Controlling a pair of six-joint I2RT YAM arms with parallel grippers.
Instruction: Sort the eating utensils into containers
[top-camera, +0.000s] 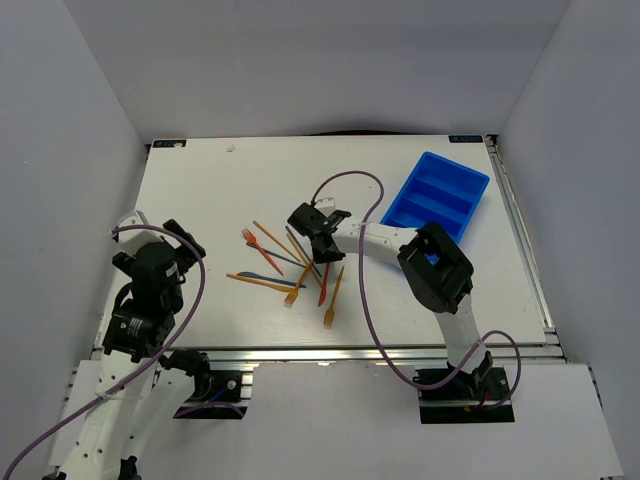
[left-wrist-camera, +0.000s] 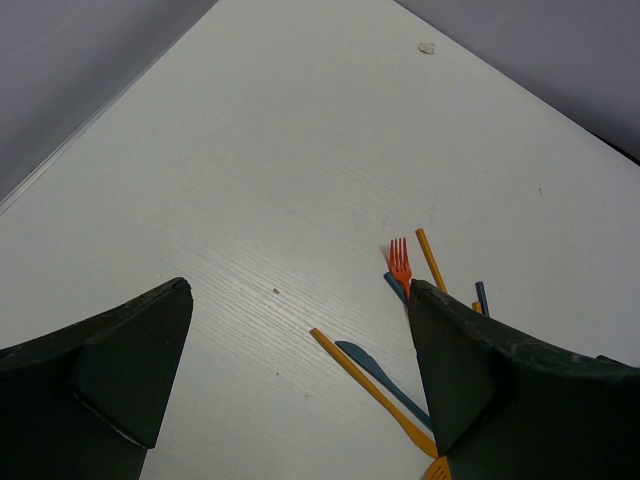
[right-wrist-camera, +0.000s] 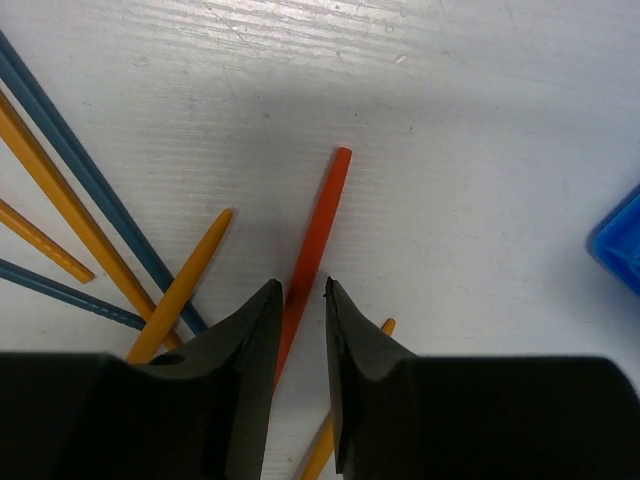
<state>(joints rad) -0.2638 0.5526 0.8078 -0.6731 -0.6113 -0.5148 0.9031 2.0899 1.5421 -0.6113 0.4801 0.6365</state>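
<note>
The right tool (right-wrist-camera: 303, 285) has its jaws drawn almost together, with only a slim gap between them. The red utensil (right-wrist-camera: 322, 215) runs up out of that gap toward the top of the wrist frame. I cannot tell whether the handle is pinched or only straddled, and it appears to lie flat on the tabletop (top-camera: 230, 190).

Just left of it in that frame lie an orange handle (right-wrist-camera: 185, 285), a long orange stick (right-wrist-camera: 60, 200) and two dark blue-grey sticks (right-wrist-camera: 85, 170). In the overhead view these belong to a loose scatter at the centre of the frame, with two orange forks (top-camera: 292, 295) at its lower edge and one more fork (top-camera: 247, 236) at its upper left.

The blue tray (top-camera: 430, 158) sits at the upper right of the overhead frame, well apart from the pile. Its long compartments look bare from above.

The left tool (left-wrist-camera: 300, 290) is at the left of the overhead frame, its jaws wide apart with nothing between them. It points toward the far left part of the table.

By my reading the sorting has hardly begun. No utensil shows in the tray, and every fork and stick in view is on the tabletop. The red utensil looks like the first piece to be lifted, and the rest all have to be carried over and split by kind among the compartments.
</note>
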